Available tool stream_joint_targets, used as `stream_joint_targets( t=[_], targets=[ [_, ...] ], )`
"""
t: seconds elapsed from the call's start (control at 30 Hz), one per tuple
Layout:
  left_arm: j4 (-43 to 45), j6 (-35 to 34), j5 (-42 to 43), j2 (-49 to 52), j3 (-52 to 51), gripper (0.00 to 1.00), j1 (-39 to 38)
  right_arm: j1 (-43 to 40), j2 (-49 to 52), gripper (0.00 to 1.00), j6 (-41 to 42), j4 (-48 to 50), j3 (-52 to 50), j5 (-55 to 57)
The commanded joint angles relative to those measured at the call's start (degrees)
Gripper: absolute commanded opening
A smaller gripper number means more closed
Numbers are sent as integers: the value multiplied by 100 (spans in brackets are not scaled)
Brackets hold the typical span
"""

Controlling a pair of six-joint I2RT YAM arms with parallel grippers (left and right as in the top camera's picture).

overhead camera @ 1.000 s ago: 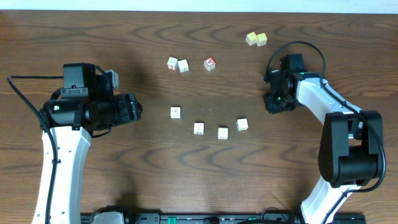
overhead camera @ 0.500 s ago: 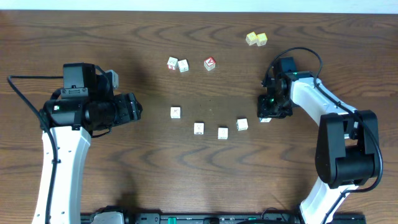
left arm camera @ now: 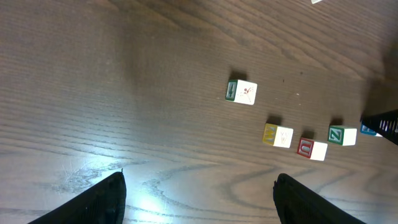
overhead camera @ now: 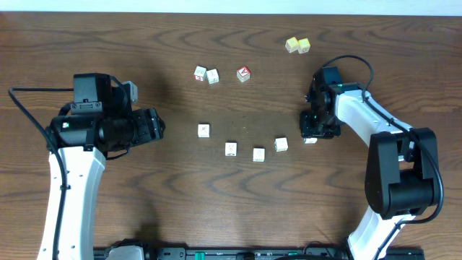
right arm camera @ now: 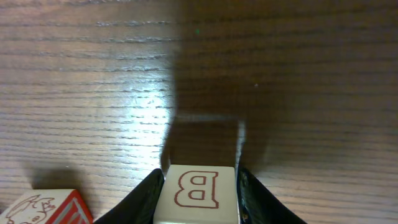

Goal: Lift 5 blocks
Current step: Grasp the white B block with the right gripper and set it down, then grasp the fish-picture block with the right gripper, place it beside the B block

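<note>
My left gripper [overhead camera: 156, 124] hangs over the left of the table [overhead camera: 238, 217], spread wide with nothing held; its own camera shows both fingertips [left arm camera: 109, 199] at the bottom corners and only bare wood in the gap. The blocks [overhead camera: 231, 149] lie to its right in a shallow sagging line that runs across the table toward the other arm. The leftmost block [overhead camera: 204, 131] is the one nearest this gripper, roughly straight out the way it points, so I judge that end belongs to the left arm. Cubes have no long axis to square up to; it is the line of the row that matters.

Further right, the fourth block [overhead camera: 281, 145] sits near the right gripper [overhead camera: 312, 133]; the last, the B block [right arm camera: 198, 193], is between that gripper's fingers [right arm camera: 147, 198]. They stand close against both its sides, but whether they press it or have slack I cannot tell, nor whether it rests on the wood.

From overhead that block is mostly hidden beneath the gripper and every top looks plain whitish. The left wrist view gives the coloured sides, with a blue sliver on the far one; only the right wrist view shows the letter and the flanking fingers.
</note>
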Motion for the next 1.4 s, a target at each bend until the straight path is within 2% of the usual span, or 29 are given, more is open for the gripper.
stream_joint_targets(
  t=[0.0, 0.2, 0.37, 0.43, 0.53, 0.87, 1.1, 1.27, 1.37],
  targets=[
    [-9, 52, -57, 13, 118, 76, 26, -11, 238, 37, 138, -55, -140, 376],
    [-9, 52, -57, 13, 118, 77, 26, -9, 236, 41, 216, -105, -87, 374],
    [-9, 52, -57, 13, 118, 77, 26, -9, 236, 41, 216, -529, 271, 374],
    [-9, 52, -57, 13, 118, 77, 24, -9, 236, 40, 214, -680, 409, 374],
    [-9, 52, -57, 13, 118, 77, 26, -9, 236, 32, 214, -776, 448, 374],
    [-9, 55, -57, 13, 118, 76, 26, -11, 238, 31, 216, -798, 411, 374],
    [-9, 55, -57, 13, 118, 77, 26, -63, 238, 45, 212, -907, 643, 376],
    [-9, 52, -57, 13, 118, 76, 26, -208, 238, 56, 184, -1561, 1403, 374],
    [-9, 55, -57, 13, 118, 76, 26, -278, 238, 56, 144, -2120, 2037, 343]
  ],
)
